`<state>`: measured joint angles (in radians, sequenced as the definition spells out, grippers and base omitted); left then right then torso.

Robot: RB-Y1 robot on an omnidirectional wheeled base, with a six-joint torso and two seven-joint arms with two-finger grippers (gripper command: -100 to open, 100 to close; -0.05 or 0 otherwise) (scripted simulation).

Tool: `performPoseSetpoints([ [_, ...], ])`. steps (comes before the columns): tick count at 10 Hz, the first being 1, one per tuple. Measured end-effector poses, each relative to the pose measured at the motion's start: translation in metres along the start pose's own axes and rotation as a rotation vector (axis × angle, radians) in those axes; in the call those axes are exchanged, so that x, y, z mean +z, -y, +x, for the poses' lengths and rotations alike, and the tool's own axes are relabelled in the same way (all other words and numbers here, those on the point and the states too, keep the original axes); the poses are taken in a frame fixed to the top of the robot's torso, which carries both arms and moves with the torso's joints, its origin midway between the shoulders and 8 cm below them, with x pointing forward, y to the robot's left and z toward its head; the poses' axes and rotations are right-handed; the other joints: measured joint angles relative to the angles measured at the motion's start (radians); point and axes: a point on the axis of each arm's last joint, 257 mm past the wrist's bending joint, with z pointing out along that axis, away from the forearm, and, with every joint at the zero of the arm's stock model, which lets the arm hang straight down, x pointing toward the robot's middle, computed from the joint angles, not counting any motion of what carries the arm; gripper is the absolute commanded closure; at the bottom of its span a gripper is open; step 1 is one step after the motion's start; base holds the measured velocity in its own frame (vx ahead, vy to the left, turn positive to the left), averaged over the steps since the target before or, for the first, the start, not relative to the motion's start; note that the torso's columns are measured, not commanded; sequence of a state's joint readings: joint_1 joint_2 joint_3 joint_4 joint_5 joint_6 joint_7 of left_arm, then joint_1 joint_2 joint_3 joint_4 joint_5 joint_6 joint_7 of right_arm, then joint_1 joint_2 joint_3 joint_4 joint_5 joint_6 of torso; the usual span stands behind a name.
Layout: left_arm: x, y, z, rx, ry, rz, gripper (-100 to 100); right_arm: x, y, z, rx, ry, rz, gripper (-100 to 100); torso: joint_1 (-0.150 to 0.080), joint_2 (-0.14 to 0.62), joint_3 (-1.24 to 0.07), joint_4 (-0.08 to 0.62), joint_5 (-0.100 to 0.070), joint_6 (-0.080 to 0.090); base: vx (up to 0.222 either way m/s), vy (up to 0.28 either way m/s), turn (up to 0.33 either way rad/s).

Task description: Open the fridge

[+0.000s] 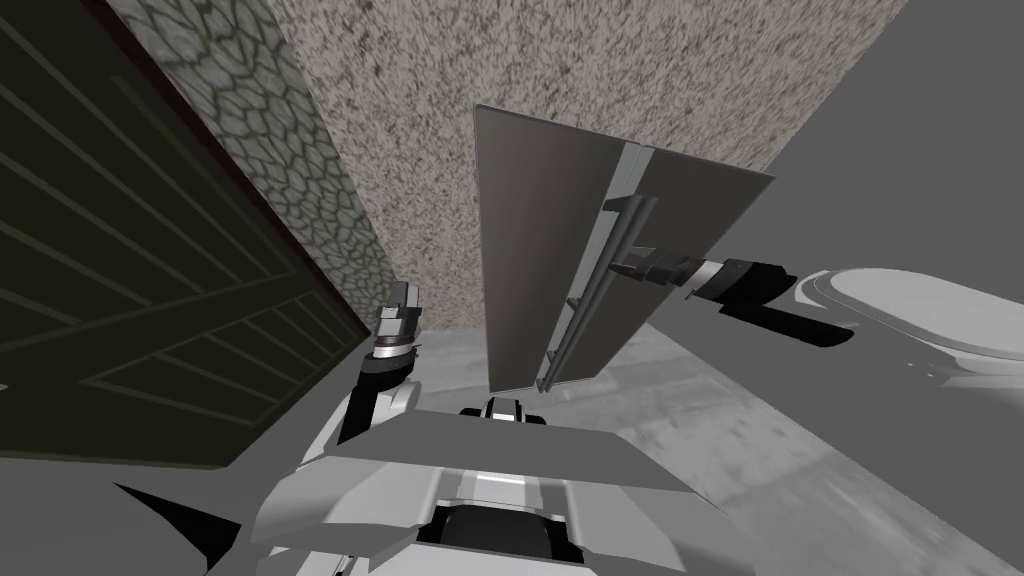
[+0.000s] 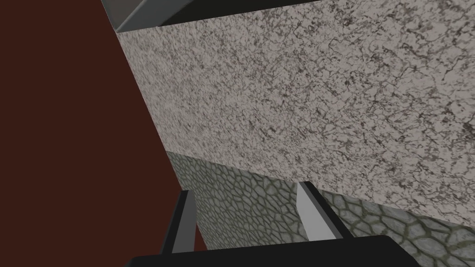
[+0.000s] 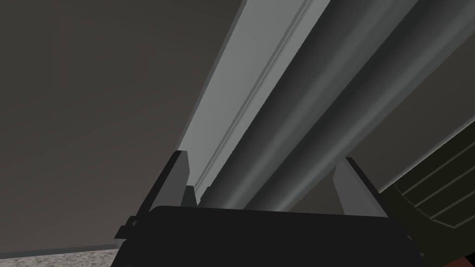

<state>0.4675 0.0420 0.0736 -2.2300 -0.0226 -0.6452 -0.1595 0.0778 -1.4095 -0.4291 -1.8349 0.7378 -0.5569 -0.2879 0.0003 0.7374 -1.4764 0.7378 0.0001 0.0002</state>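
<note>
My right gripper [image 3: 263, 160] is standing with its fingers spread on either side of the long grey handle [image 3: 297, 130]. The fingers are not pressing the bar, which is sitting deep between them, close to the dark gripper body. The handle is running the length of the fridge door [image 3: 93, 116], beside a pale strip at that panel's edge. In the head view the door is standing directly ahead of me, with the right gripper meeting the handle in its upper half.

My left gripper [image 2: 243, 189] is hanging to the left of the door, fingers apart and empty, facing the speckled wall [image 2: 301, 92].

Handling judgement: the handle is looking rigid and smooth, so it is likely to slide under a loose grip. I am taking hold here, at a slant to the bar. The door is probably heavy and hinged, so the pull should follow its arc.
</note>
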Motion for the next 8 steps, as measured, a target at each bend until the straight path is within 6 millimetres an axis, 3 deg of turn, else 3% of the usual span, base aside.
performPoseSetpoints([
  [1,0.000,0.000,0.000,0.000,0.000,0.000,0,-0.001,0.014,-0.006,-0.038,-0.016,0.015,-100,0.003,-0.001,0.000,0.000,0.001,0.000,0.004,0.126,-0.086],
  [4,0.000,0.000,0.000,0.000,0.000,0.000,0,0.000,0.028,-0.018,-0.116,-0.058,0.030,-100,0.006,-0.001,-0.002,0.001,0.004,-0.005,0.000,0.085,-0.060],
  [8,0.000,0.000,0.000,0.000,0.000,0.000,0,-0.005,0.065,-0.051,-0.250,-0.112,0.073,-100,0.008,-0.001,-0.002,0.002,0.006,-0.005,0.007,0.122,-0.100],
])
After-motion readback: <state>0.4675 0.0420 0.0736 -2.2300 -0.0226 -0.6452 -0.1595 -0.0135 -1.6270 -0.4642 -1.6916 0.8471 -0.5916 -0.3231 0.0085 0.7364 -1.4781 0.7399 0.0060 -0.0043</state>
